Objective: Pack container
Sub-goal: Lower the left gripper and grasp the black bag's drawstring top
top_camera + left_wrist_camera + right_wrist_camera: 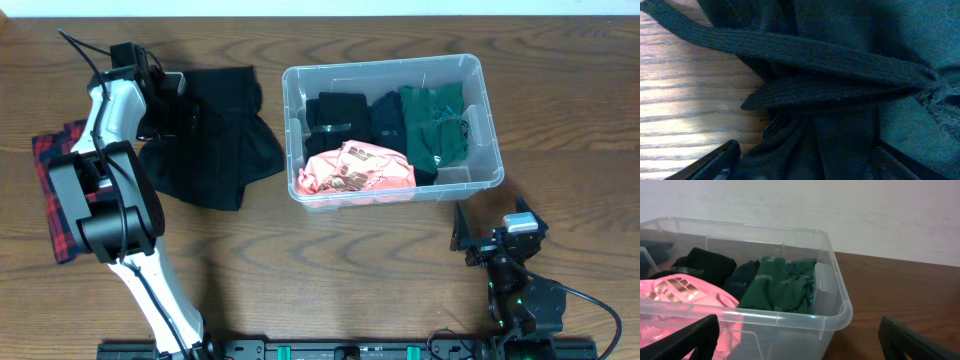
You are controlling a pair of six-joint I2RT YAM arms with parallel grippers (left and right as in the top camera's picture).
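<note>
The container (488,120) is a clear plastic bin at centre right. It holds a pink garment (355,168), a green one (432,125) and dark ones (340,115). A black garment (215,140) lies mostly flat on the table left of it. My left gripper (176,100) is down on that garment's upper left part. In the left wrist view its jaws are closing, with black fabric (840,65) bunched between the fingers (720,160). My right gripper (480,235) waits open near the container's front right corner (840,315), nothing between its fingers (687,337).
A red plaid cloth (52,195) lies at the far left, partly under my left arm (110,190). Bare wooden tabletop (330,270) runs along the front between the two arm bases.
</note>
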